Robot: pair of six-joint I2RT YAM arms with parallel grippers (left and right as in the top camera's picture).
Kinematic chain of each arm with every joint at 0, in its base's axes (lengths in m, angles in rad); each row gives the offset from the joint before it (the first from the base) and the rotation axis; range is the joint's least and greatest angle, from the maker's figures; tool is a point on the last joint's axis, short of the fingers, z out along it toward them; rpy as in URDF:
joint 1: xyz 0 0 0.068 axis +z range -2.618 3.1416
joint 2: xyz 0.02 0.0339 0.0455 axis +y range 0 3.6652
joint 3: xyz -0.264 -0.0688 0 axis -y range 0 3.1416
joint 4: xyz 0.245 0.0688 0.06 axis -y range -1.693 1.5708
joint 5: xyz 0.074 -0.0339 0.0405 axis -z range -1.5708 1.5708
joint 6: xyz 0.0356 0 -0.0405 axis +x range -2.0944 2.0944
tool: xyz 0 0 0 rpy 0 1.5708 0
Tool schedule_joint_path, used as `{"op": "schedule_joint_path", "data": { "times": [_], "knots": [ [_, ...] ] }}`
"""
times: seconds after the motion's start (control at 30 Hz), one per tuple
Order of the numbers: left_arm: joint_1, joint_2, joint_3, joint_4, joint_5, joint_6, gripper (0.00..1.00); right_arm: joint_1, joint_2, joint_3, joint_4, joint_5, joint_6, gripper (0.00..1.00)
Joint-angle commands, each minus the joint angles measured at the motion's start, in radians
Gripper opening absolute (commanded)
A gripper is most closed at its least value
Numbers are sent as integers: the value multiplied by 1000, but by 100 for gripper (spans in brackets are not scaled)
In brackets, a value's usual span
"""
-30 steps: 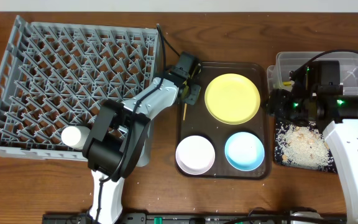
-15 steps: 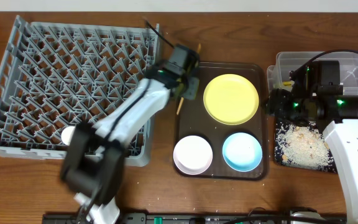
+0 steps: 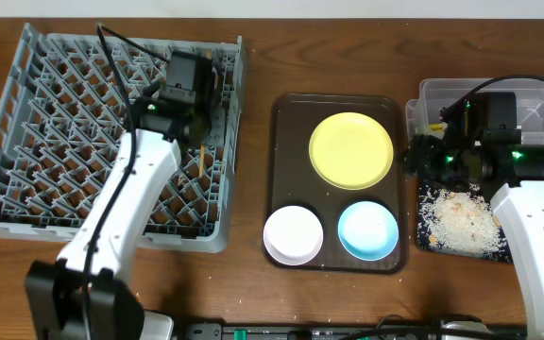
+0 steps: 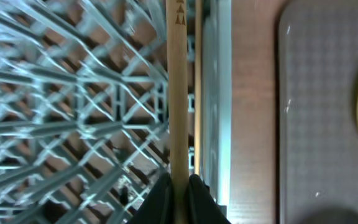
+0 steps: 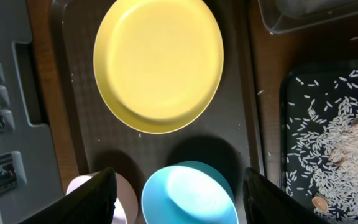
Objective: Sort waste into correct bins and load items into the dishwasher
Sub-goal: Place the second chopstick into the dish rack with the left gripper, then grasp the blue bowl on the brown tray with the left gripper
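My left gripper (image 3: 196, 127) is shut on two thin wooden chopsticks (image 3: 199, 161) and holds them over the right side of the grey dish rack (image 3: 26, 113). In the left wrist view the chopsticks (image 4: 179, 93) run straight up from the jaws (image 4: 179, 190) over the rack's pegs (image 4: 67, 106). The yellow plate (image 3: 351, 149), pink bowl (image 3: 295, 234) and light blue bowl (image 3: 370, 229) sit on the brown tray. My right gripper (image 5: 180, 183) is open and empty to the right of the plate (image 5: 158, 62). The white cup is hidden under my left arm.
The brown serving tray (image 3: 286, 142) lies between the rack and the bins. The black tray (image 3: 431, 241) at the right holds loose rice (image 5: 334, 140). The clear tub (image 3: 541, 99) stands behind it. Bare wooden table runs along the front.
My left arm has swung left from the brown tray's left edge to over the rack, carrying the chopsticks. The right arm has not moved.
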Motion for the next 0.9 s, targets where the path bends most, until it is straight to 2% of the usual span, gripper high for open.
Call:
{"op": "schedule_joint_path", "data": {
  "times": [0.0, 0.27, 0.33, 0.4, 0.43, 0.57, 0.73, 0.87],
  "knots": [
    [0, 57, -27, 5, 60, 66, 9, 8, -3, 10, 2, 8, -19, 63],
    [0, 161, -27, 43, 52, 70, 10, 8, -3, 10, 1, 8, -19, 63],
    [0, 161, -26, 44, 52, 70, 15, 8, -3, 10, 2, 8, -19, 63],
    [0, 149, -17, 42, 53, 69, 29, 8, -3, 10, 2, 8, -19, 63],
    [0, 141, -8, 38, 53, 66, 31, 8, -3, 10, 2, 8, -19, 63],
    [-13, 83, 41, 9, 73, 58, 33, 8, -3, 10, 2, 8, -19, 63],
    [-69, 3, 50, 70, 208, 39, 34, 8, -3, 10, 1, 8, -19, 63],
    [-156, 13, 43, 132, 250, 29, 43, 8, -3, 10, 1, 8, -19, 63]
  ]
}}
